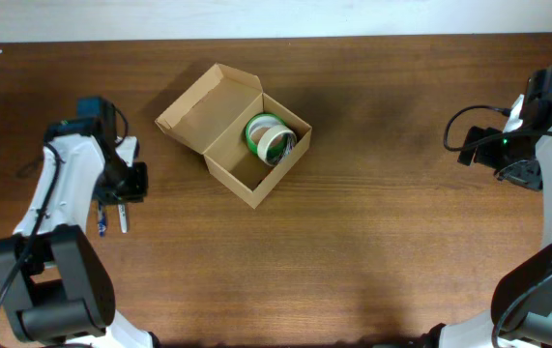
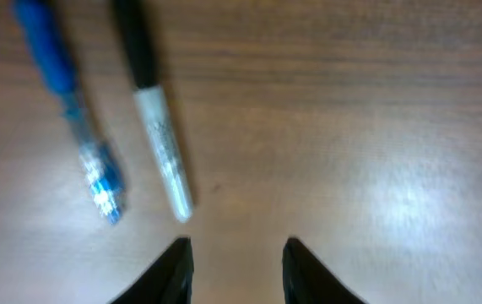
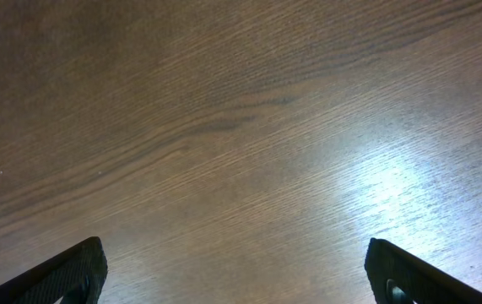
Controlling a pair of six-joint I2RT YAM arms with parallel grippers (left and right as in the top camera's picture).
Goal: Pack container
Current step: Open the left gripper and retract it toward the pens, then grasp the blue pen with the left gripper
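Note:
The container [image 1: 219,162], a tan cardboard box, stands open at the table's centre left with its flap lid folded back to the upper left. Inside lie green and white tape rolls [image 1: 269,138]. My left gripper [image 2: 236,253] hovers over bare wood, its jaws a little apart with nothing between them. Just ahead of it and to the left lie a blue pen [image 2: 63,93] and a black-capped white marker [image 2: 154,127]. In the overhead view the left gripper [image 1: 129,184] is left of the box, with the pens [image 1: 111,219] below it. My right gripper [image 3: 236,262] is wide open over bare table.
The right arm [image 1: 546,145] stands at the far right edge, well away from the box. A wide stretch of brown wooden tabletop [image 1: 382,232] lies between the box and that arm.

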